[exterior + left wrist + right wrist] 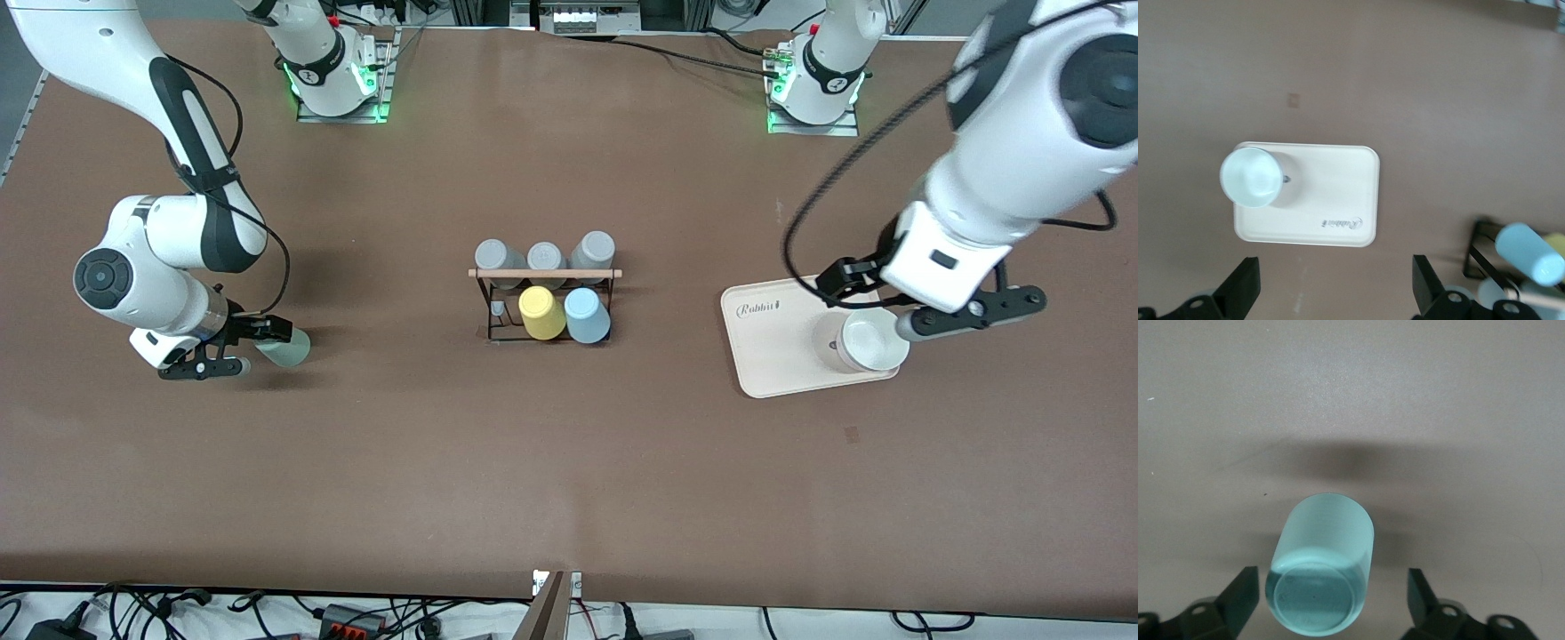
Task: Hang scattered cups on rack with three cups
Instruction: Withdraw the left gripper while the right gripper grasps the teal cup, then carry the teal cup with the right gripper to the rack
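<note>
Mint cup (pixel 1319 563) standing upside down between open right gripper (pixel 1331 603), left gripper (pixel 1331 287) open over tray (pixel 1338 193)

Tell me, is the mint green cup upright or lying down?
Upright, but upside down: the mint green cup stands on its rim on the table between the open right gripper fingers.

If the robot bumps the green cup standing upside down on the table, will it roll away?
Probably not. The mint green cup stands upside down on the bare brown table, so it would likely slide or tip rather than roll away. It looks like thin plastic, so probably light. The open right gripper straddles it without touching.
</note>
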